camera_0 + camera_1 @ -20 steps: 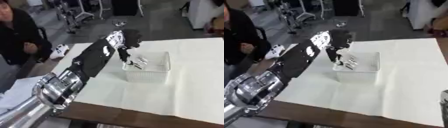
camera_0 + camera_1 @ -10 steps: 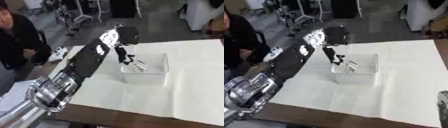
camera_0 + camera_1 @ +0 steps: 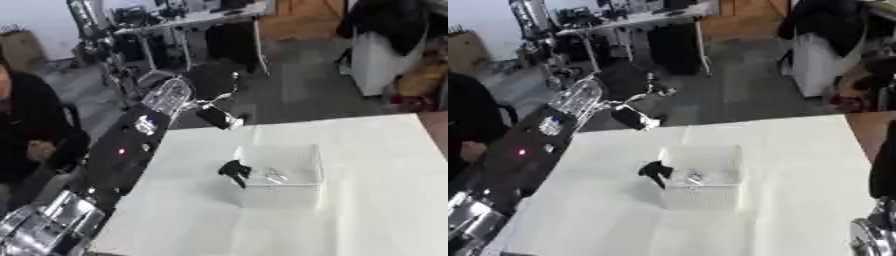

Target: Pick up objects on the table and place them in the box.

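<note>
My left arm [image 3: 122, 150] runs up from the lower left corner. My left hand [image 3: 217, 116] hangs above the far edge of the white table [image 3: 376, 200], up and to the left of the box and well apart from it. It is too blurred for me to tell whether it is released, clenched or grasping anything.

Next comes 1 small dark object [image 3: 234, 171], sitting right at the left wall of the clear box [image 3: 293, 192]. I cannot tell whether it hangs on the rim or lies just outside. That is my main worry: if it is only perched there, a brush from my arm could knock it onto the table, or push the light-looking box sideways.

Inside the box I see 2 small silvery objects [image 3: 276, 176] on the floor.

At the far right of the right eye view, part of my right arm [image 3: 870, 235] shows. I cannot tell how its hand stands. If I swing it in without looking, it could clip the box's right wall.

I see no other loose objects on the table.
</note>
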Motion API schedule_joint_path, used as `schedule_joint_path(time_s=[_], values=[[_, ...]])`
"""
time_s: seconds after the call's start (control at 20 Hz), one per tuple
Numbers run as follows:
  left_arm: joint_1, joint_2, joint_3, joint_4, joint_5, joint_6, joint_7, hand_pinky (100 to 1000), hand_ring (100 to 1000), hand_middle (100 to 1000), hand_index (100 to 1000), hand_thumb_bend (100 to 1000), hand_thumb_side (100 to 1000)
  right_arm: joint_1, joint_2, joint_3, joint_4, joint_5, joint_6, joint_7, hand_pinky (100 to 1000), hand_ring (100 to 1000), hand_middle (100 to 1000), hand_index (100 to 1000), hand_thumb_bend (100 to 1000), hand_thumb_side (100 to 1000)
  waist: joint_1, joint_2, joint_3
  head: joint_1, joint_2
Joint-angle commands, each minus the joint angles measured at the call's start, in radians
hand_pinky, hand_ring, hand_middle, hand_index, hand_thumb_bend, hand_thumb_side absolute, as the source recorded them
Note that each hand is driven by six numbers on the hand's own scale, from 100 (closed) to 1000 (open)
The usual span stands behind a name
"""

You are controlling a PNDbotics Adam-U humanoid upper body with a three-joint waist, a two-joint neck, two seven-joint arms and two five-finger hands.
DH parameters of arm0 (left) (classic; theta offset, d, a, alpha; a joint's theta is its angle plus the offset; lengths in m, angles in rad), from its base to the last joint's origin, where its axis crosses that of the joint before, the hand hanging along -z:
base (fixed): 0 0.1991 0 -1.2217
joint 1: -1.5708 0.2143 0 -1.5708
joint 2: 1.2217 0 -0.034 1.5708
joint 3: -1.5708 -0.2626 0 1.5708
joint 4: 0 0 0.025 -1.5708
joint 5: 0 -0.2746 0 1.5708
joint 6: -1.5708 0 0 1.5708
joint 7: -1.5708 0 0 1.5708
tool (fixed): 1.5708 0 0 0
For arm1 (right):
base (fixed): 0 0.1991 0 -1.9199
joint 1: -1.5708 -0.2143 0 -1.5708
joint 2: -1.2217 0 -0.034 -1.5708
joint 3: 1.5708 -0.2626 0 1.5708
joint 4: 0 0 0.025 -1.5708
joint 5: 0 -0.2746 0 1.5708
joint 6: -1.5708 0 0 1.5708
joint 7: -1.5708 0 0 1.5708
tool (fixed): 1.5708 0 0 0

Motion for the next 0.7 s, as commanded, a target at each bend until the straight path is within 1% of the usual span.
schedule_joint_path(time_s=[0.05, 0.1, 0.2, 0.3, 0.4, 0.45, 0.5, 0.55, 0.6, 0.7], values=[[0.075, 0.072, 0.013, -0.170, 0.264, 0.043, 0.007, 570, 666, 767, 748, 143, 1000, -0.010, -0.017, -0.004, -0.013, 0.007, 0.003, -0.003, 443, 530, 568, 820, 198, 1000, -0.007, -0.017, 0.009, 0.004, -0.046], [0.123, 0.072, 0.018, -0.226, 0.351, 0.063, 0.008, 517, 611, 751, 739, 150, 1000, -0.009, -0.021, -0.005, -0.013, 0.007, 0.004, -0.003, 442, 530, 568, 819, 202, 1000, -0.009, -0.017, 0.014, 0.008, -0.054], [0.222, 0.027, 0.040, -0.325, 0.520, 0.098, 0.001, 425, 531, 732, 739, 161, 984, 0.000, -0.030, -0.008, -0.013, 0.009, 0.008, -0.005, 440, 529, 568, 818, 210, 1000, -0.015, -0.025, 0.029, 0.006, -0.054], [0.305, -0.039, 0.072, -0.404, 0.682, 0.122, -0.030, 361, 480, 718, 747, 180, 963, 0.007, -0.039, -0.013, -0.013, 0.011, 0.012, -0.008, 437, 529, 568, 817, 220, 1000, -0.024, -0.030, 0.043, 0.008, -0.053], [0.374, -0.105, 0.097, -0.484, 0.831, 0.130, -0.068, 341, 460, 710, 751, 195, 948, 0.012, -0.047, -0.018, -0.013, 0.014, 0.015, -0.012, 435, 528, 567, 817, 229, 1000, -0.034, -0.031, 0.058, 0.013, -0.058], [0.404, -0.130, 0.106, -0.530, 0.894, 0.129, -0.086, 339, 455, 706, 750, 251, 961, 0.014, -0.052, -0.022, -0.013, 0.015, 0.016, -0.014, 432, 527, 566, 817, 216, 1000, -0.040, -0.029, 0.066, 0.015, -0.064], [0.428, -0.148, 0.113, -0.573, 0.944, 0.125, -0.100, 336, 452, 703, 748, 414, 1000, 0.016, -0.056, -0.025, -0.013, 0.017, 0.018, -0.016, 431, 527, 566, 818, 157, 1000, -0.044, -0.027, 0.072, 0.017, -0.068], [0.449, -0.165, 0.117, -0.617, 0.989, 0.120, -0.112, 328, 446, 695, 742, 214, 925, 0.018, -0.061, -0.028, -0.013, 0.019, 0.021, -0.018, 427, 526, 565, 818, 249, 1000, -0.051, -0.023, 0.081, 0.018, -0.068], [0.469, -0.181, 0.120, -0.662, 1.031, 0.115, -0.122, 323, 442, 690, 742, 221, 918, 0.019, -0.066, -0.031, -0.013, 0.021, 0.023, -0.020, 425, 525, 565, 818, 256, 1000, -0.057, -0.019, 0.089, 0.018, -0.063], [0.493, -0.206, 0.124, -0.738, 1.108, 0.120, -0.136, 321, 441, 689, 745, 234, 914, 0.020, -0.075, -0.035, -0.013, 0.024, 0.025, -0.022, 422, 525, 564, 817, 266, 1000, -0.067, -0.011, 0.103, 0.016, -0.041]])
